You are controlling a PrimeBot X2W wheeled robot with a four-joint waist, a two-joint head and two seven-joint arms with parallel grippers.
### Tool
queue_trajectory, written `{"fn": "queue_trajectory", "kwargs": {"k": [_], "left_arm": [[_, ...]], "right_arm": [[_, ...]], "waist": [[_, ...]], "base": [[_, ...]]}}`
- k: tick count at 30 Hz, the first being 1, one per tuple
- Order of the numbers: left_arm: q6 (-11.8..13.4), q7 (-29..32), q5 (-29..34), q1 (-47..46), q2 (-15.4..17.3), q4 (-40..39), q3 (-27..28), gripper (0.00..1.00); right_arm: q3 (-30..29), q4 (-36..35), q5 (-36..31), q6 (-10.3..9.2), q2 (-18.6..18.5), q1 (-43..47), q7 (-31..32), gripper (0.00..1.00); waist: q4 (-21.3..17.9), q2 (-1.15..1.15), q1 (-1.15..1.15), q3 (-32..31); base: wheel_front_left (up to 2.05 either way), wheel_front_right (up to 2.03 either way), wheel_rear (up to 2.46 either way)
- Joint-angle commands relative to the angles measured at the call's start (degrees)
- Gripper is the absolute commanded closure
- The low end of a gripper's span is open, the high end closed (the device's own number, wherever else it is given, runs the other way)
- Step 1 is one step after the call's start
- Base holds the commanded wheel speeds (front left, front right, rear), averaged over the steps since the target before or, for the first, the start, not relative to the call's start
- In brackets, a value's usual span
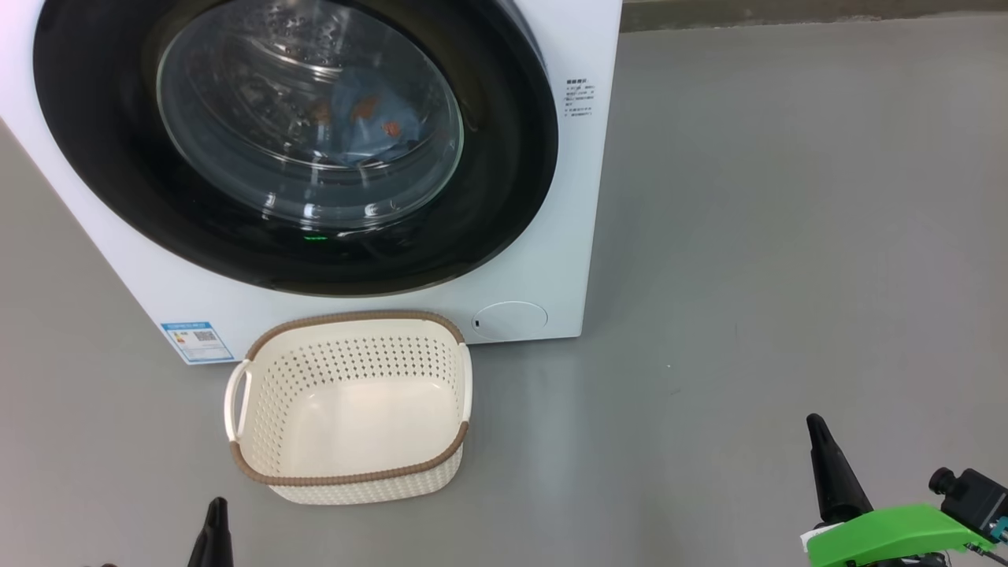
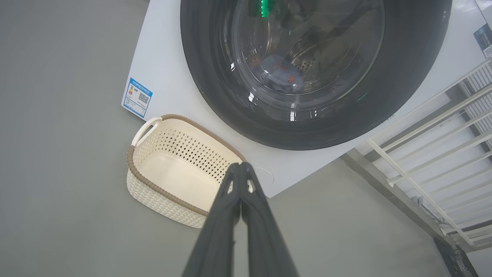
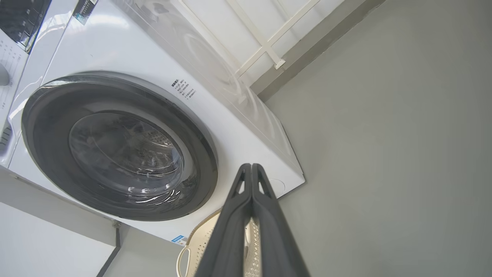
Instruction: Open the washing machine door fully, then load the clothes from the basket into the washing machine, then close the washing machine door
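Your left gripper [image 2: 241, 166] and right gripper [image 3: 251, 166] hang low, fingers pressed together, holding nothing. You see the basket [image 1: 346, 477] on the floor [image 1: 787, 236] just before the washer [image 1: 551, 276]; clothes [image 1: 366, 126] lie inside it behind the shut door [image 1: 102, 157].

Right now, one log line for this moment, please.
washing machine door shut; clothes inside drum; basket empty; left gripper shut; right gripper shut
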Motion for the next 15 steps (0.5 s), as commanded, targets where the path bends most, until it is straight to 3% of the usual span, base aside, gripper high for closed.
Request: {"fn": "queue_trajectory", "kwargs": {"k": [1,15], "left_arm": [[-0.3,0.5,-1.9,-2.6,1.0,-0.9,1.2,1.00],[-0.6,2.8,-11.0,-4.3,1.2,0.3,1.7,1.00]], "right_arm": [[0.2,-1.2,2.2,-0.14,-0.4,-2.2,0.5,1.00],[-0.1,-1.2,10.9,-0.18,-0.4,-2.5,2.9,1.00]], "waist": [[0.0,0.00,-0.01,0.0],[-0.2,0.00,-0.01,-0.2]], "base": [[0.00,0.00,0.00],[0.00,0.00,0.00]]}}
